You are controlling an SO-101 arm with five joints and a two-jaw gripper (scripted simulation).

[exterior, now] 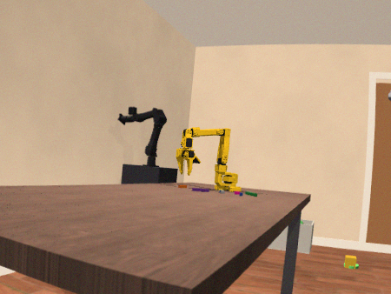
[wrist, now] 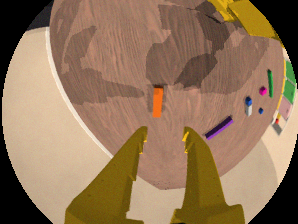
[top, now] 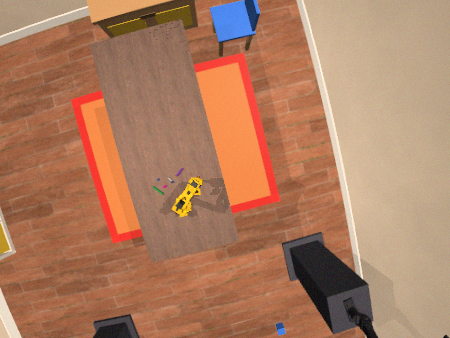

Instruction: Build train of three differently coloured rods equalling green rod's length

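Note:
My gripper (exterior: 185, 174) (wrist: 166, 131) is open and empty, raised above the table. In the wrist view the orange rod (wrist: 158, 102) (exterior: 182, 186) lies flat beyond the fingertips. The purple rod (wrist: 219, 128) (top: 180, 172) (exterior: 200, 190) lies slanted to its right. Further right, a blue rod (wrist: 248, 101) lies at one end of the grey rod (wrist: 248, 109) (top: 170, 179); any small gap there is too fine to tell. A second blue rod (wrist: 261, 111) (top: 158, 179), the magenta rod (wrist: 263, 91) (top: 165, 186) and the green rod (wrist: 270, 83) (top: 158, 190) (exterior: 251, 194) lie separately.
The yellow arm's base (top: 181, 206) (exterior: 228, 180) stands on the table (top: 150, 110) (exterior: 130, 226), near the green and magenta rods. The arm's shadow falls across the tabletop around the orange rod. A black arm (exterior: 152, 135) stands on a separate pedestal beyond the table.

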